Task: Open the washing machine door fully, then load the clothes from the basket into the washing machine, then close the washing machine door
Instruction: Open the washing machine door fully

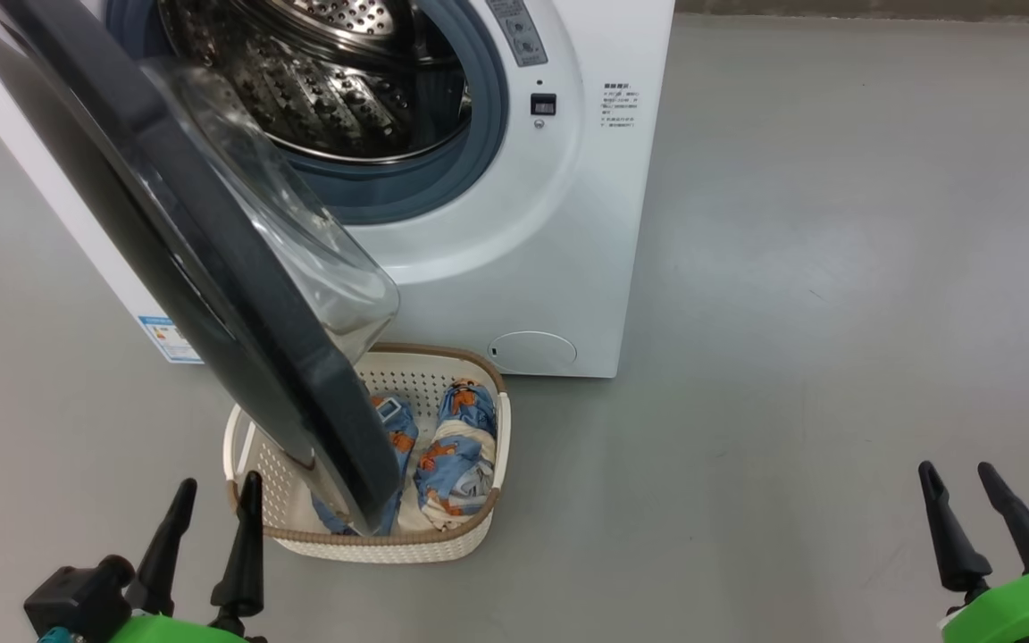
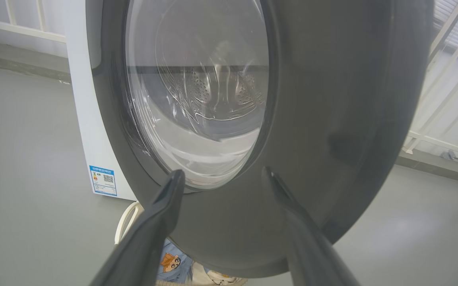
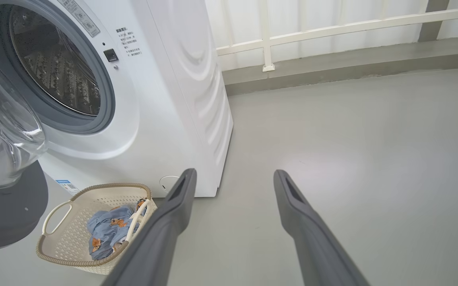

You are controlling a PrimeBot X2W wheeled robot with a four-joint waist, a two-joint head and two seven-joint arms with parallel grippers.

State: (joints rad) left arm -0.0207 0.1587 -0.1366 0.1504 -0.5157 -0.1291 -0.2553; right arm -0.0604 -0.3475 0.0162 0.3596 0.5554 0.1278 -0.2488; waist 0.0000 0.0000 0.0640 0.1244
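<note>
From the head view, the washing machine door (image 1: 238,286) stands about half open. It swings out from the left side of the washing machine (image 1: 514,223), and its free edge hangs over the left part of the basket (image 1: 443,540). The basket sits on the floor just in front of the machine, with the clothes (image 1: 456,446) inside it. Your left gripper (image 1: 218,482) is near the door's lower edge with its fingers spread and nothing between them. Your right gripper (image 1: 955,469) is well off to the right, also spread and empty.

In the left wrist view, the left gripper (image 2: 224,172) points at the door's outer face (image 2: 332,119), close to the glass, but I cannot tell whether it touches. From this side a push would likely close the door. You probably need to hook one finger around the free edge and draw it left in an arc about the hinge. Keep the fingers on the dark rim rather than the glass, and move slowly so the finger does not slip off.

In the right wrist view, the right gripper (image 3: 235,171) hangs over bare floor, to the right of the basket (image 3: 105,185) and the clothes (image 3: 105,228). Hold it there until the door (image 3: 6,206) no longer covers the basket.
</note>
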